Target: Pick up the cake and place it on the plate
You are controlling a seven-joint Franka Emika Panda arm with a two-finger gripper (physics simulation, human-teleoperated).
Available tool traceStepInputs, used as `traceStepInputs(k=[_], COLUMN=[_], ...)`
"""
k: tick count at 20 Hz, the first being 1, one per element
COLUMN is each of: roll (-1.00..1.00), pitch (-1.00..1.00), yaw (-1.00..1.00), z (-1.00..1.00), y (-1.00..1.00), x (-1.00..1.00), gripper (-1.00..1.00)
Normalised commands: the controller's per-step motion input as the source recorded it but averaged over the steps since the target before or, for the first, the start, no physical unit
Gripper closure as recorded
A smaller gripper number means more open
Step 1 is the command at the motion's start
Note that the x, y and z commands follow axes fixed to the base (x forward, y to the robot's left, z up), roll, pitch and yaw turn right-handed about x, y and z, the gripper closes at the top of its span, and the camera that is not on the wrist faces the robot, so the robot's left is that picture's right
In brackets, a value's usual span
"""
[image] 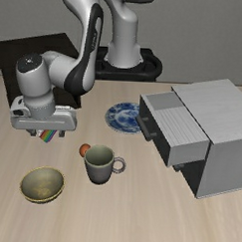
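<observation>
Bright even light from above, soft faint shadows

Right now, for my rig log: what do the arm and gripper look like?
The arm is glossy white, built of rounded tubular links with black sections at the joints and a dark round cap near the wrist. The gripper has a wide, boxy, pale grey body.

The gripper (45,132) covers most of a rainbow-striped cake (51,137) on the worktop (139,218). A reddish object (84,149), half behind the mug (99,164), is too small to identify. The grey cabinet (207,137) runs off the right edge, and the arm (92,32) is cropped at top.
</observation>
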Motion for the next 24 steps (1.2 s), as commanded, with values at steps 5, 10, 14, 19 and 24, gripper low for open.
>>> traceStepInputs(k=[5, 10, 14, 19, 24], roll=[0.00, 0.00, 0.00, 0.00, 0.00], pitch=[0.00, 0.00, 0.00, 0.00, 0.00], yaw=[0.00, 0.00, 0.00, 0.00, 0.00], z=[-0.20, 0.00, 0.50, 1.00, 0.20], y=[0.00, 0.00, 0.00, 0.00, 0.80], x=[-0.40, 0.00, 0.00, 0.00, 0.00], gripper=[1.00, 1.00, 1.00, 1.00, 1.00])
